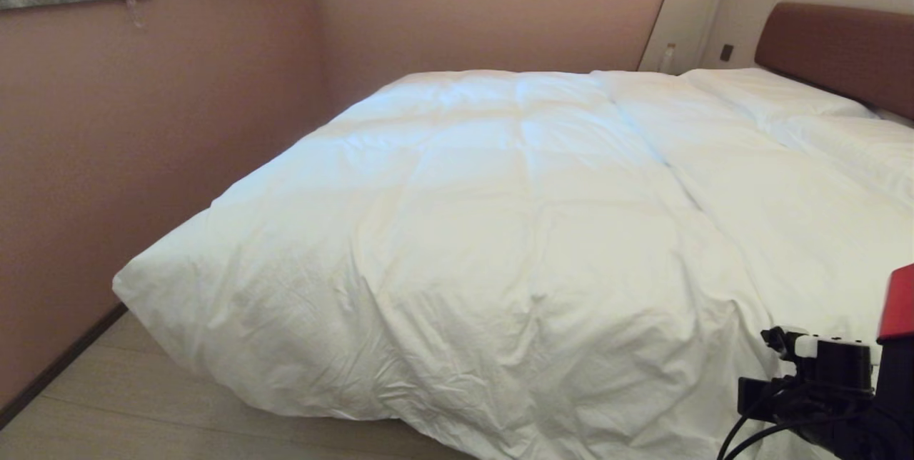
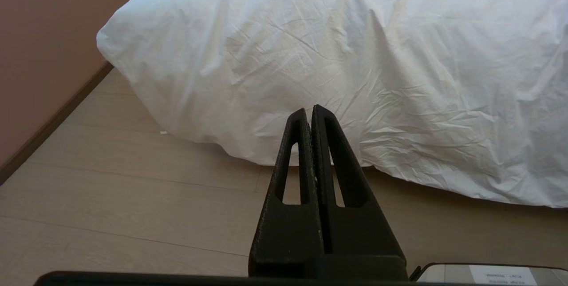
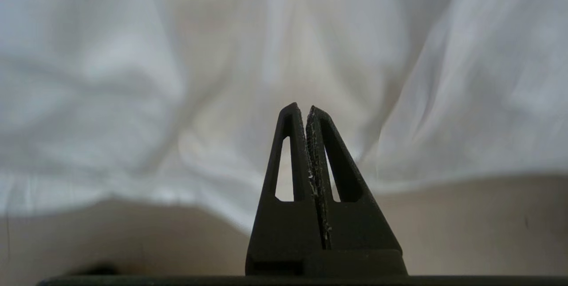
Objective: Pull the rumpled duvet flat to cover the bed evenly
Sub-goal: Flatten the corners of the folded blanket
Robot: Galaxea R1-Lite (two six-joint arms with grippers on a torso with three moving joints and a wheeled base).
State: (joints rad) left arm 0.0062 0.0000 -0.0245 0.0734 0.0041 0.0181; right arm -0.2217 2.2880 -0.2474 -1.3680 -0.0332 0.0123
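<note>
Your right gripper (image 3: 306, 110) is closed on nothing, near the duvet (image 1: 500, 231) hanging over the bed's foot. Open it before the hem, bite deep, pull level.

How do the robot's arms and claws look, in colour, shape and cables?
Each claw is matt black with two long tapered fingers, each pierced by a narrow triangular slot: the left claw looks clean, while the right claw has pale, worn flecks along its inner pads. In the head view, the right arm is a blocky black unit with a white patch, looping black cables and a red cover above.
</note>
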